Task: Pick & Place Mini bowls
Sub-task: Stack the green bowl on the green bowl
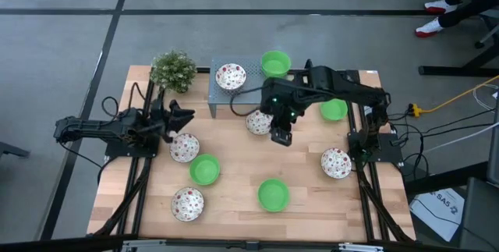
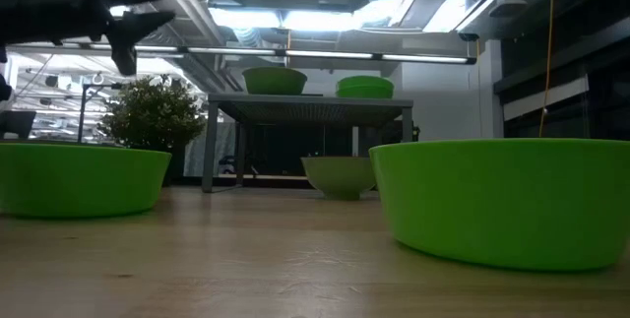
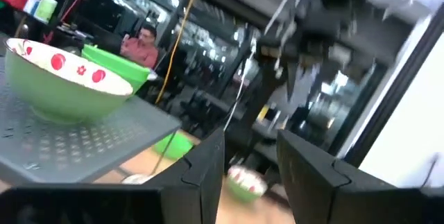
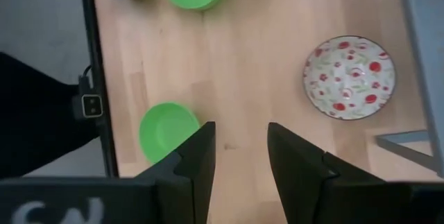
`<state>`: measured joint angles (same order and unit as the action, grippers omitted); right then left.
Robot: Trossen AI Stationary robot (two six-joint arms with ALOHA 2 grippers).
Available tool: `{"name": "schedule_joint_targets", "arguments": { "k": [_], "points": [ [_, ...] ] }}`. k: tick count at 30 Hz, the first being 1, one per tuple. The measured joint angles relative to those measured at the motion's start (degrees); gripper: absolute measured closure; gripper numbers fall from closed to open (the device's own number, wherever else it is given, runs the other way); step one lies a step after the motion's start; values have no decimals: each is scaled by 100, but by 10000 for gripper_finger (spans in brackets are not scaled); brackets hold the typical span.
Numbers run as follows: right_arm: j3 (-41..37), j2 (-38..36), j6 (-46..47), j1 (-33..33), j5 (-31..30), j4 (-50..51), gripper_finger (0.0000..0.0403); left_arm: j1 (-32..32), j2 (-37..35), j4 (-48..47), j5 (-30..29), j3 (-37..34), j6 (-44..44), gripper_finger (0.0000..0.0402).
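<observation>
Several mini bowls are in view. A patterned one (image 1: 231, 76) and a green one (image 1: 275, 63) stand on the grey perforated stand (image 1: 222, 100). Patterned bowls (image 1: 259, 122) (image 1: 185, 147) (image 1: 188, 204) (image 1: 336, 162) and green bowls (image 1: 205, 169) (image 1: 274, 194) (image 1: 334, 110) rest on the wooden table. My right gripper (image 1: 281, 135) (image 4: 239, 148) is open and empty, pointing down above bare table between a patterned bowl (image 4: 349, 77) and a green bowl (image 4: 168, 132). My left gripper (image 1: 183, 115) (image 3: 250, 168) is open and empty at the left, level, pointing toward the stand.
A small potted plant (image 1: 173, 70) stands at the table's far left corner, beside the stand. The stand's legs leave a gap beneath it, where a bowl (image 2: 340, 175) shows. Cables run along both arm bases. A person (image 3: 142, 44) sits in the room beyond the table.
</observation>
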<state>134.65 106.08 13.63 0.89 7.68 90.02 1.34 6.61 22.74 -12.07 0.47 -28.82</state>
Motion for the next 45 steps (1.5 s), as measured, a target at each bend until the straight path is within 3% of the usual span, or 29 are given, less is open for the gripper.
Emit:
{"name": "schedule_joint_targets", "arguments": {
  "k": [9,15,22,32,37,45],
  "points": [
    [0,4,136,284,-13,0,271,2,0,322,-325,0,-1345,274],
    [0,4,521,415,-62,0,271,-100,319,-418,650,496,-1149,274],
    [-2,7,521,710,-293,0,271,-619,1707,-2317,1065,2042,-555,274],
    [-4,11,379,1302,-966,0,271,-1610,3847,-4410,1061,4257,-66,274],
    [-4,11,440,1640,-972,0,271,-2106,4709,-5031,882,4886,-636,274],
    [-4,11,421,2386,-1115,0,271,-3101,5958,-5042,831,5025,-1985,274]
  ]
}}
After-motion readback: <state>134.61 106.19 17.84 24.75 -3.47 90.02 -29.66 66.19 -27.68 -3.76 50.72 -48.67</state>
